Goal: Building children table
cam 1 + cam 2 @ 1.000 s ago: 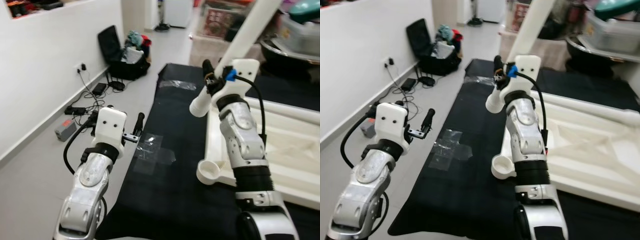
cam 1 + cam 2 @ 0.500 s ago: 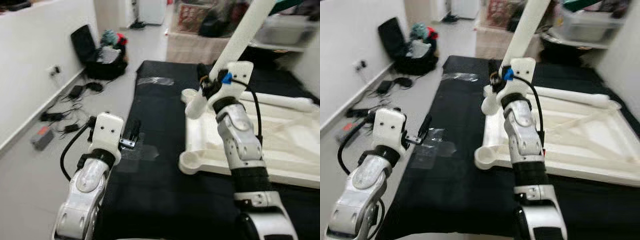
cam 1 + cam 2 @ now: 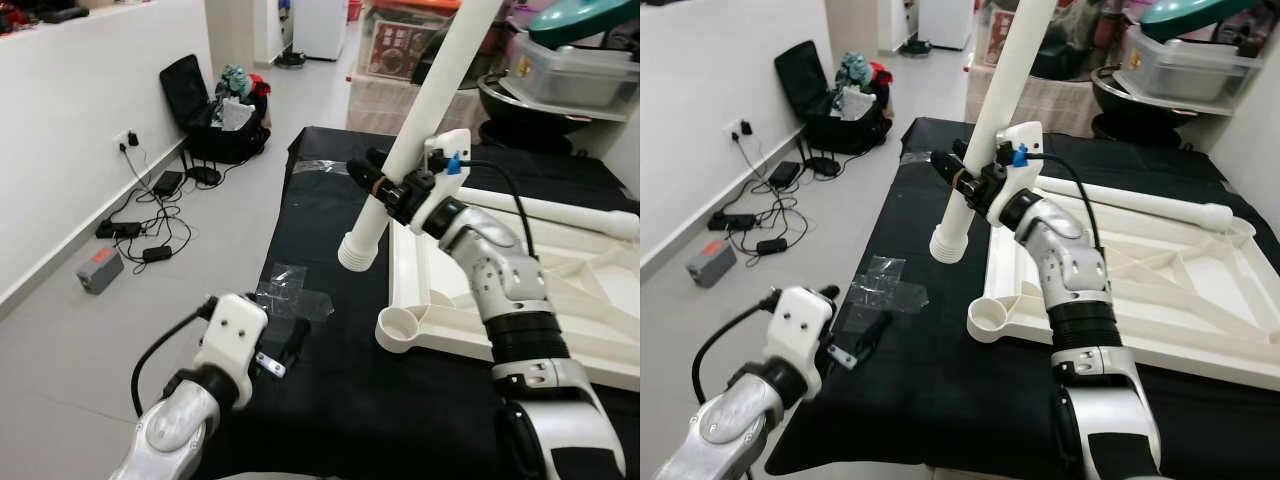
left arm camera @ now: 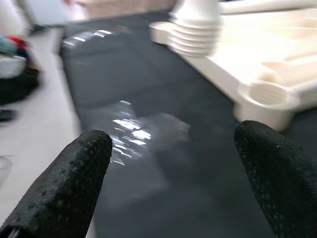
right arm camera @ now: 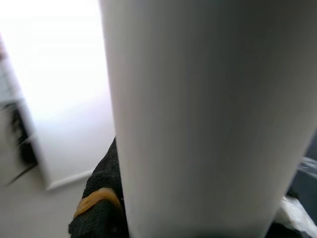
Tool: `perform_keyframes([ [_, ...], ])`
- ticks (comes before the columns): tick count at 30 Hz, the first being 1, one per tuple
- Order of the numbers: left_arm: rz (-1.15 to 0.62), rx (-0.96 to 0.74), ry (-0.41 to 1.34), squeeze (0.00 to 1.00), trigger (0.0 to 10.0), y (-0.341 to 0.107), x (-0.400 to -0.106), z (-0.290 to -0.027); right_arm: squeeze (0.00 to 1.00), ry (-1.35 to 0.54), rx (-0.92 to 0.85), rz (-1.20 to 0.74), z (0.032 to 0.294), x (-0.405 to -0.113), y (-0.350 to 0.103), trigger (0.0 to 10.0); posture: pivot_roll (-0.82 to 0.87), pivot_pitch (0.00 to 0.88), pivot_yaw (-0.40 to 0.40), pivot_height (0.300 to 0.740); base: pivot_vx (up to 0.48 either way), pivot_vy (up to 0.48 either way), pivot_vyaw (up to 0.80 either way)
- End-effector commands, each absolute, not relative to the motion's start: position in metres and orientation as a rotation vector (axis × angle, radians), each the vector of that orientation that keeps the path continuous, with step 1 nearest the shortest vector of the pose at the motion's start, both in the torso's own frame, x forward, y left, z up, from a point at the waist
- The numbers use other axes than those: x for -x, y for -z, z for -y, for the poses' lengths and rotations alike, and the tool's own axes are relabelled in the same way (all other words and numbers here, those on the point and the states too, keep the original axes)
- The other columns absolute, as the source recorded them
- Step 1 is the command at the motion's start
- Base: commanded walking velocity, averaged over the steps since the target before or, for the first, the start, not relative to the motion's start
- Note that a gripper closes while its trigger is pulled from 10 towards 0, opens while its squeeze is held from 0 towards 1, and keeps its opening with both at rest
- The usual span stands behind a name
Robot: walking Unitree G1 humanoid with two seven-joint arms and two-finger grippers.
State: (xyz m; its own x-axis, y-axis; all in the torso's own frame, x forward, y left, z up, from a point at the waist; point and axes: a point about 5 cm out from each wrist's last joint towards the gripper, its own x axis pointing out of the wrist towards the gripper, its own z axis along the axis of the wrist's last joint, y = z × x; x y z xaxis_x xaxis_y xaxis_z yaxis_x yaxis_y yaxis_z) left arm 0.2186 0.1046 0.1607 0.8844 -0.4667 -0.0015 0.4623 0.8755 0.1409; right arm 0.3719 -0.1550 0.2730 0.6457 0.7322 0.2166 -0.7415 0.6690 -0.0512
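Right gripper (image 3: 385, 187): my jaws are clamped round a white leg (image 3: 420, 115), gripping it low on the shaft, above its ribbed end. An orange band sits on one finger (image 5: 96, 198).
Leg: tilted, top leaning up and away past the top of the head views; ribbed threaded end (image 3: 948, 243) hangs in the air over the mat, just off the tabletop's near-left corner, not touching it.
Tabletop (image 3: 1140, 300): white, upside down on the mat, ribbed underside up. Round socket (image 3: 990, 322) at the near-left corner is open, nothing in it. A second socket (image 4: 161, 30) shows at the far-left corner in the left wrist view.
Second leg (image 3: 560, 212): lying flat along the far edge of the tabletop.
Left gripper (image 4: 171, 173): low over the mat's left part, well apart from the tabletop; jaws spread wide, nothing between them.
Mat (image 3: 330, 400): black, spread on a raised surface; clear tape (image 3: 290, 295) stuck on it near my left gripper, another strip (image 3: 325, 167) at the far edge.
Floor (image 3: 90, 330): grey. Grey box (image 3: 99, 270), cables and adapters (image 3: 150, 215) along the white wall.
Suitcase (image 3: 205, 100): black, open, clothes in it, by the wall beyond the mat.
Background: clear bins (image 3: 1195, 65) and clutter behind the tabletop; detail too small to tell.
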Motion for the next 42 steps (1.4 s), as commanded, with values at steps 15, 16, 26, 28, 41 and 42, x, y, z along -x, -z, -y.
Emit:
perform_keyframes([
  [15, 0.043, -0.118, 0.612, 0.0, 10.0, -0.165, -0.198, -0.087, 0.0, -1.045, -0.039, 0.161, 0.225, -0.354, -0.267, 10.0, 0.1, 0.17, -0.078, 0.74, 0.0, 0.0, 0.0],
  [16, 0.043, -0.118, 0.612, 0.0, 10.0, -0.165, -0.198, -0.087, 0.0, -1.045, -0.039, 0.161, 0.225, -0.354, -0.267, 10.0, 0.1, 0.17, -0.078, 0.74, 0.0, 0.0, 0.0],
  [26, 0.035, -0.122, 0.625, 0.0, 10.0, -0.168, -0.192, -0.089, 0.0, -1.149, -0.04, 0.138, 0.221, -0.345, -0.256, 10.0, 0.12, 0.216, -0.049, 0.74, 0.0, 0.0, 0.0],
  [28, 0.034, -0.122, 0.624, 0.0, 10.0, -0.169, -0.192, -0.09, 0.0, -1.166, -0.037, 0.138, 0.219, -0.343, -0.255, 10.0, 0.12, 0.218, -0.047, 0.74, 0.0, 0.0, 0.0],
  [41, 0.036, -0.13, 0.626, 0.0, 10.0, -0.171, -0.194, -0.09, 0.0, -1.219, 0.046, 0.133, 0.217, -0.335, -0.254, 10.0, 0.12, 0.222, -0.038, 0.74, 0.0, 0.0, 0.0],
  [42, 0.036, -0.131, 0.626, 0.0, 10.0, -0.171, -0.194, -0.09, 0.0, -1.221, 0.057, 0.134, 0.217, -0.335, -0.255, 10.0, 0.12, 0.222, -0.038, 0.74, 0.0, 0.0, 0.0],
])
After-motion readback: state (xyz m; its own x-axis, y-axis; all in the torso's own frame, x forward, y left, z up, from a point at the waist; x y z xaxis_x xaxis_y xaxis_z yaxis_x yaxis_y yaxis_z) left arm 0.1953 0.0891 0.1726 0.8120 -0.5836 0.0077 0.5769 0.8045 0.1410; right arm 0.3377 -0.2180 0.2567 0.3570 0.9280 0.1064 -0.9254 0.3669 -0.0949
